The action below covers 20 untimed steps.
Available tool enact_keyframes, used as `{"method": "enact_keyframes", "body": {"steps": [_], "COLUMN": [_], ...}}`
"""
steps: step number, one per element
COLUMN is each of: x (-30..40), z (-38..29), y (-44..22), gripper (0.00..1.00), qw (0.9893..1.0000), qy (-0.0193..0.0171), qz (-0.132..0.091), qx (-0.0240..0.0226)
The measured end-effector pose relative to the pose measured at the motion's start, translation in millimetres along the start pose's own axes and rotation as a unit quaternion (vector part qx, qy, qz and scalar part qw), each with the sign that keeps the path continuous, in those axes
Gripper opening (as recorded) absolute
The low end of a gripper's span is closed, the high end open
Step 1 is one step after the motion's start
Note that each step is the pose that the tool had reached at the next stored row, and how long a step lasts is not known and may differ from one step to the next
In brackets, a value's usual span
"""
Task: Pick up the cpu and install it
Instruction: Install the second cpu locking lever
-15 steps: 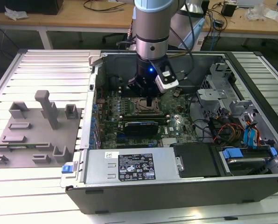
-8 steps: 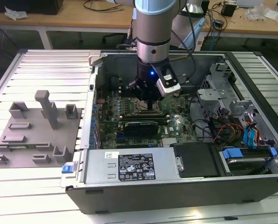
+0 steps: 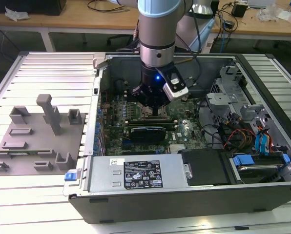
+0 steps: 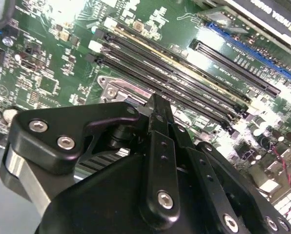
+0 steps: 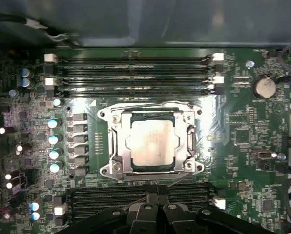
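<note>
The cpu [image 5: 153, 145], a small square chip with a silvery top, lies flat inside the metal-edged socket frame [image 5: 117, 146] on the green motherboard in the first wrist view. My gripper [image 5: 158, 191] hangs over the board beside the socket, its black fingers drawn together with nothing between them. In the second wrist view the gripper [image 4: 157, 105] points down at the long black memory slots [image 4: 184, 78]. The exterior view has the gripper [image 3: 153, 109] low inside the open computer case [image 3: 184, 200], over the middle of the motherboard.
A grey plastic fixture [image 3: 33, 141] with blocks and a post stands on the ribbed table at the exterior view's left. Inside the case are a black expansion card [image 3: 148, 132], a power supply [image 3: 135, 173], and drive cages with coloured cables [image 3: 233, 134] at the right.
</note>
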State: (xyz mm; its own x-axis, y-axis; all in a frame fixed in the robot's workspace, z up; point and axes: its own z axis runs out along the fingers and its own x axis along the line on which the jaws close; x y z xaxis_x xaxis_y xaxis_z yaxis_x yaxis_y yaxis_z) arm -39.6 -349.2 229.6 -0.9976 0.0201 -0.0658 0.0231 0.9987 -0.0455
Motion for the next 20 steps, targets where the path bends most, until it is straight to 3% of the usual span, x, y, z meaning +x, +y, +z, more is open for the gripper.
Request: {"method": "enact_keyframes", "body": {"steps": [8,15,17,18,20], "x": [15.2,33.0,36.4,37.3,37.4], "z": [2.6,7.5,9.3,9.8,10.8], "y": [-6.7,-9.6,-10.2,-11.4,-13.3], "gripper": [0.11,0.11,0.11,0.11,0.11], "qw": [1.0,0.9999,0.9998,0.9996,0.9993], "qy": [-0.0003,-0.0002,-0.0004,-0.0008,-0.001], "qz": [-0.007,-0.008,-0.01,-0.01,-0.01], "qx": [-0.0007,-0.0102,-0.0182,-0.0282,-0.036]}}
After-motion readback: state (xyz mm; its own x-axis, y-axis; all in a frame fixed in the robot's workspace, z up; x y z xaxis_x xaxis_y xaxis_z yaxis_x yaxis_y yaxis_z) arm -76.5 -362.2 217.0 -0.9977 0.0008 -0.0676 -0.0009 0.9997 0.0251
